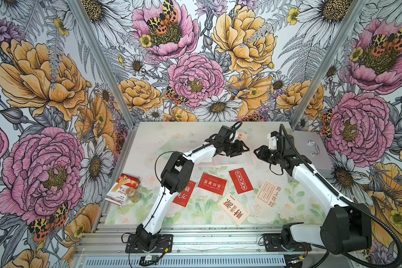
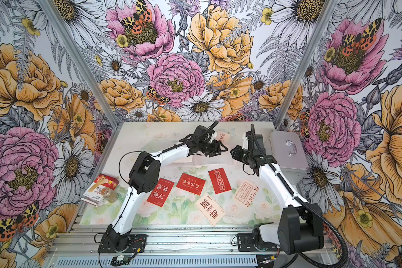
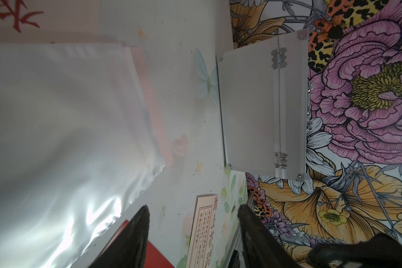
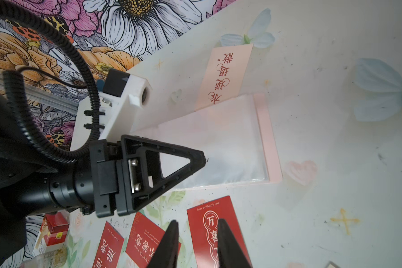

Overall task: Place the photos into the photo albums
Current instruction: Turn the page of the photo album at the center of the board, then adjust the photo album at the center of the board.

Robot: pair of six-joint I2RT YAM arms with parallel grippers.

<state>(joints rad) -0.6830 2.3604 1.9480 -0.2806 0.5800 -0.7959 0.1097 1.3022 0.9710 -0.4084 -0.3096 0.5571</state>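
Five photos (image 1: 212, 183) lie on the worktop (image 1: 153, 137) nearer than both jaws, the left jaws wide and empty, the right jaws narrow and empty, facing each other across the open photo album (image 4: 228, 139) beneath them, and beyond it a cream photo (image 4: 226, 74) meets the album's far edge.

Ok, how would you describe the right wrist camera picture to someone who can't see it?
The left claw, black and triangular, points at an open pink photo album with clear sleeves on a pale flowered table. A cream card with red characters lies against the album, red cards lie nearby, and the right claw shows open at the edge.
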